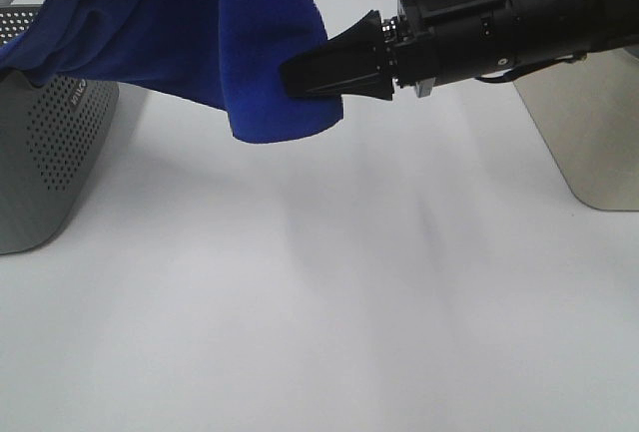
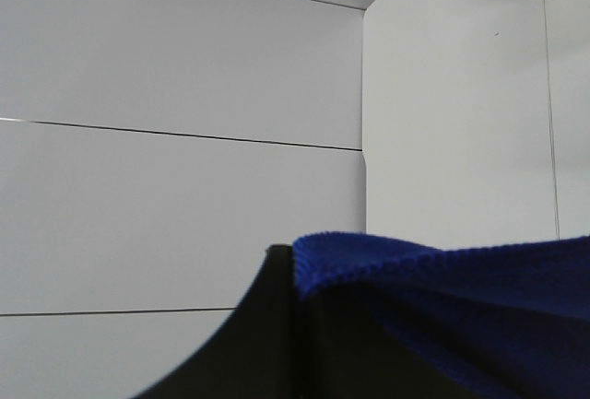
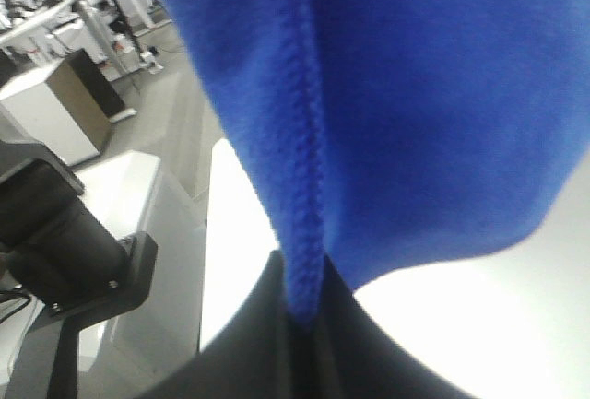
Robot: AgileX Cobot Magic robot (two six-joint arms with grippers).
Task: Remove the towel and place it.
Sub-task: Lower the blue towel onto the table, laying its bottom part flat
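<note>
Towel (image 1: 190,23) – up in air at 11 o'clock of high view, above table (image 1: 319,312). Rounded lower lobe droops toward centre. Far end crosses top of perforated grey box (image 1: 50,153) at 9 o'clock; contact there unclear.

Right gripper (image 1: 292,77) reaches in from 2 o'clock, jaws pinched tight on lobe's edge. Its wrist view: stitched edge of towel (image 3: 415,95) runs straight down into pinch (image 3: 304,311).

Left gripper (image 2: 293,275) – hidden behind towel in high view. Own wrist view: jaws closed, towel (image 2: 461,279) fold nipped at black fingertip.
</note>
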